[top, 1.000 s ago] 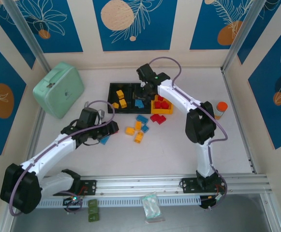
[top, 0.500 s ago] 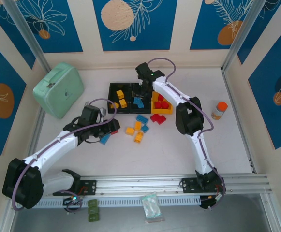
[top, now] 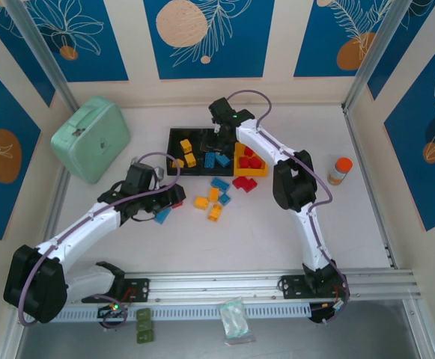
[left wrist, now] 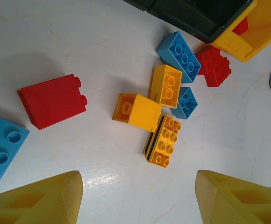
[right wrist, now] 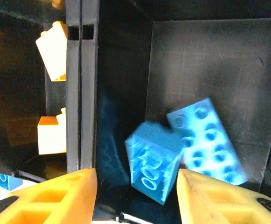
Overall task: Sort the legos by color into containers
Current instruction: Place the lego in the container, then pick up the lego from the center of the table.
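While the right pincer (right wrist: 134, 186) gapes, the long blue brick (right wrist: 209, 140) lies studs-up, diagonal in its bin (right wrist: 200, 56).

The left arm (top: 82, 224) stretched far and rightward, left fingers (left wrist: 37, 198) spread; the right arm (top: 266, 146) reached far-left, right fingers (right wrist: 56, 198) parted.

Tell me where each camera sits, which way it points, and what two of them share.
Top external: above and behind the bases, looking down at the table; left arm and right arm show.
Left wrist: on the left arm, facing down at loose legos; left gripper along the bottom.
Right wrist: facing into the middle black bin at two blue bricks; right gripper below.
Shared: top and right wrist both see those blue bricks.
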You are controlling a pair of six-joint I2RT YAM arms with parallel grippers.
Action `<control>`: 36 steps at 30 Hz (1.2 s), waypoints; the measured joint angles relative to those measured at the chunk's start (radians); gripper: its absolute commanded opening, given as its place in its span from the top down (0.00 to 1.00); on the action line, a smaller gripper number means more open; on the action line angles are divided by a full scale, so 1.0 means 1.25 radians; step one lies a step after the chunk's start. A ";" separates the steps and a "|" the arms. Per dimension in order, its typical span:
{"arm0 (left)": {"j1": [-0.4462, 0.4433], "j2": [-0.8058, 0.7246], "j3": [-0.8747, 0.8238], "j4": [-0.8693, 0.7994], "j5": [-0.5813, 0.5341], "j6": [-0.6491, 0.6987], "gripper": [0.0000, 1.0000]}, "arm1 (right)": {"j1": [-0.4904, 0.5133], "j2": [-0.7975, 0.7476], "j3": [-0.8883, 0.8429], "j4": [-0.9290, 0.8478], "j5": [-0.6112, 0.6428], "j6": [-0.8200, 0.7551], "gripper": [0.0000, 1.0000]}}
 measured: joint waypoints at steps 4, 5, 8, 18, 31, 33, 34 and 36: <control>0.000 -0.006 -0.001 -0.001 0.000 0.000 0.35 | 0.003 -0.056 -0.032 0.006 0.003 0.000 0.51; 0.000 -0.009 -0.001 -0.001 -0.001 0.000 0.35 | 0.004 -0.074 -0.044 0.011 0.004 0.000 0.51; 0.000 -0.015 -0.004 -0.002 0.000 0.000 0.35 | 0.008 -0.132 -0.090 0.026 0.006 0.000 0.51; -0.001 -0.015 -0.009 -0.029 -0.022 0.011 0.35 | 0.021 -0.354 -0.379 0.080 0.025 0.001 0.51; -0.005 0.218 0.152 -0.145 -0.145 0.082 0.28 | 0.087 -0.719 -0.852 0.165 0.027 0.040 0.42; -0.005 0.255 0.179 -0.154 -0.158 0.085 0.28 | 0.091 -0.768 -0.910 0.172 0.027 0.055 0.42; -0.006 0.276 0.193 -0.154 -0.165 0.088 0.28 | 0.091 -0.791 -0.940 0.176 0.027 0.063 0.42; -0.009 0.311 0.216 -0.156 -0.178 0.094 0.28 | 0.091 -0.825 -0.984 0.182 0.027 0.080 0.42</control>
